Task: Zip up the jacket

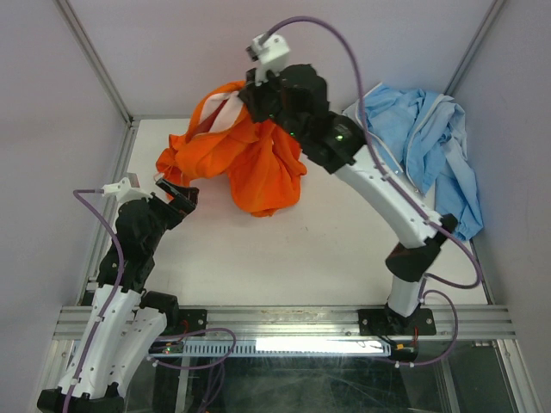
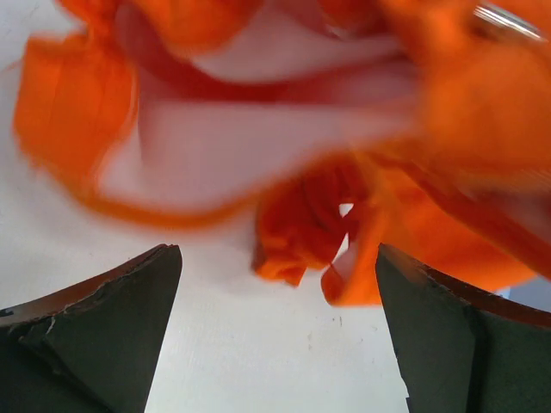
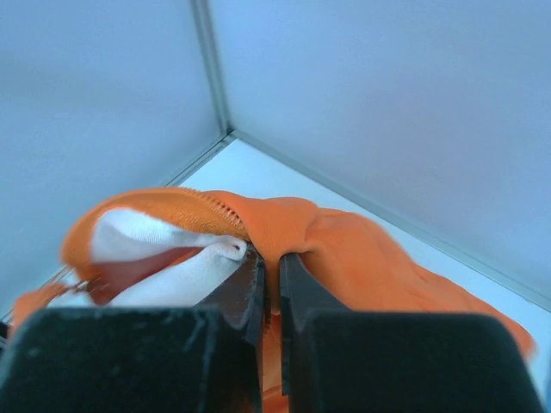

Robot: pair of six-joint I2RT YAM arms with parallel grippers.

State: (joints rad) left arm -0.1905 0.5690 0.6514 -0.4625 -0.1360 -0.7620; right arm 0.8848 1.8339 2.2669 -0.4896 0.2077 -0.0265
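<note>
Orange jacket, bunched at the far middle of the table, hangs from the right claw pinched shut on a thin edge by the zipper, so it may slip free, while the left claw gapes empty just beside it.

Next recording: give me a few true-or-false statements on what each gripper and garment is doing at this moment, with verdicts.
1. The right gripper is shut on the jacket. True.
2. The left gripper is clamped on the jacket's sleeve. False: its jaws stand wide open beside the jacket and grip nothing.
3. The jacket lies flat and spread out on the table. False: it is bunched up, with its upper part hanging from the right gripper.
4. A light blue garment lies crumpled at the table's right side, with neither gripper on it. True.
</note>
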